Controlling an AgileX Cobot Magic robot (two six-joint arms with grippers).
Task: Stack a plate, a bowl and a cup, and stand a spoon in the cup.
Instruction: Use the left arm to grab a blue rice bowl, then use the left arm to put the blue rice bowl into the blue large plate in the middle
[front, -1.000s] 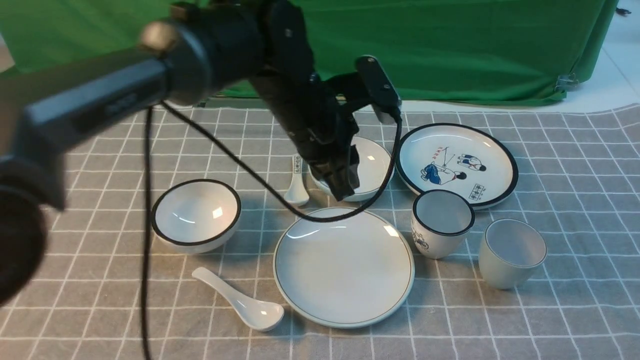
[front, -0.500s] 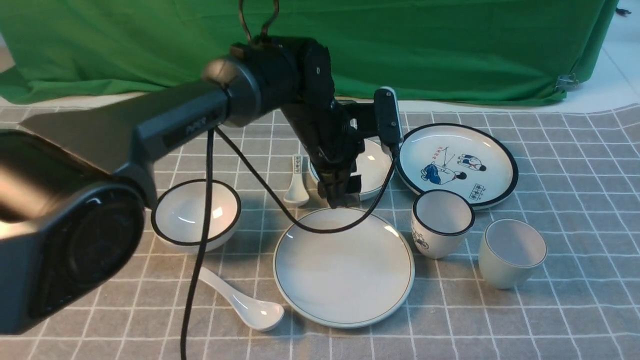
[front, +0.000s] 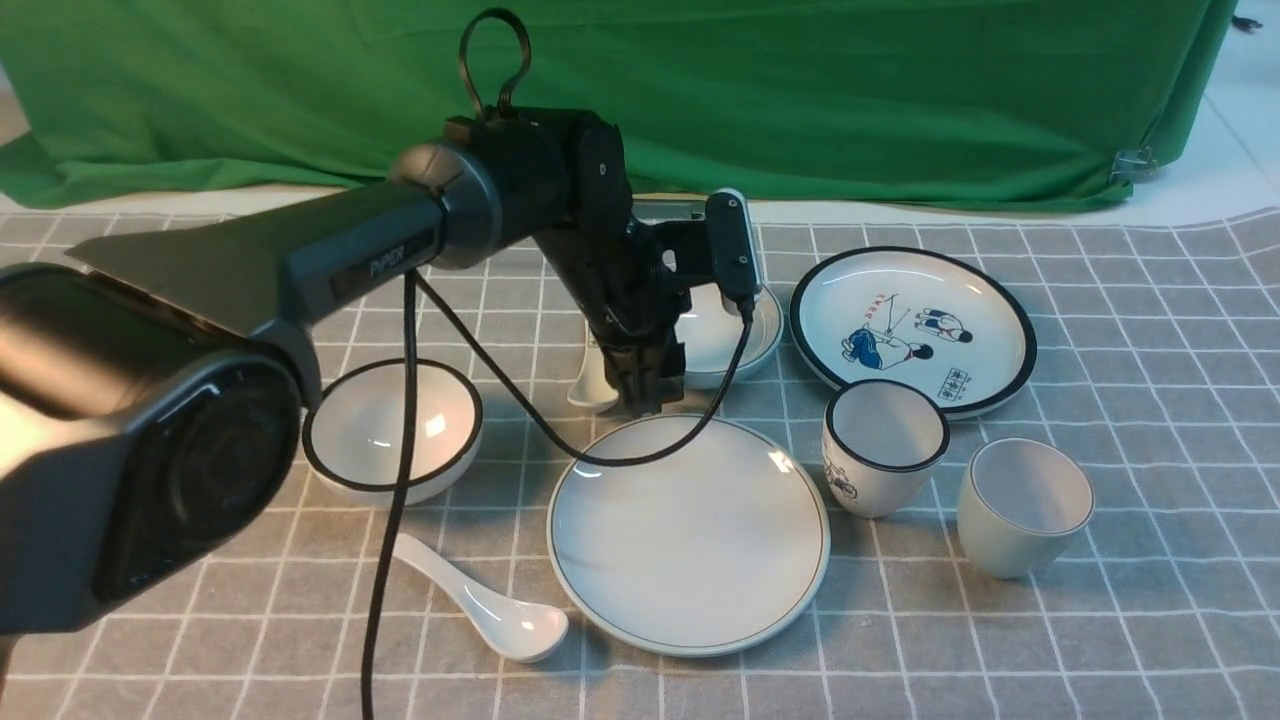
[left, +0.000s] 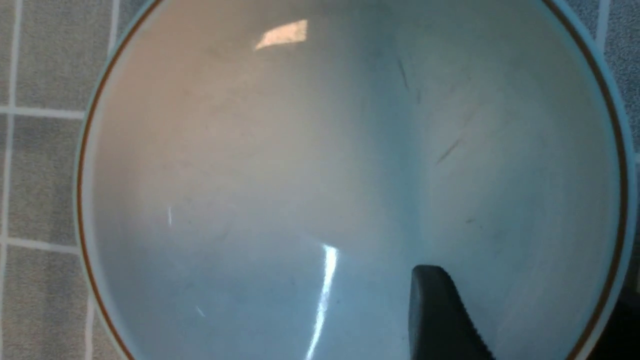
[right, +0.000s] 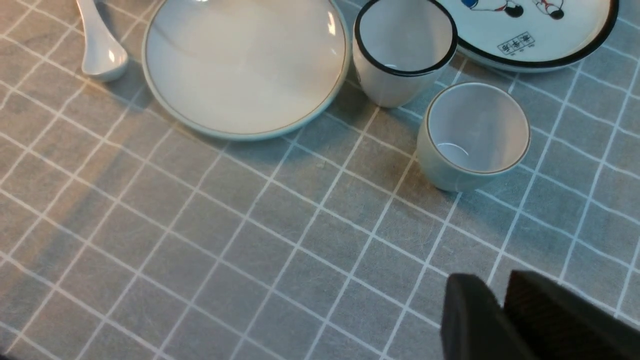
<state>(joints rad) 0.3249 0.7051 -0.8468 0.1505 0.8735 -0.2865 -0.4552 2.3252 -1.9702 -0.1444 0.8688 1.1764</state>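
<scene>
Over the last second the left gripper (front: 645, 403) has been brought down from above the bowl (front: 735, 335) to its rim at about 7 o'clock. In the left wrist view one finger (left: 440, 315) is seen inside the bowl; the other is hidden, so it cannot be told whether the rim is clamped yet. The bowl seems hardly moved and is still on the table at 12 o'clock of the plate (front: 690, 540). The bowl grasp is still under way, and nothing has been stacked so far.

The cup (front: 1022, 505) stands at 3 o'clock of the plate and the spoon (front: 480, 600) lies at 8 o'clock, both untouched. The right gripper (right: 500, 312) is held back over bare table near the cup, its fingers close together and empty.
</scene>
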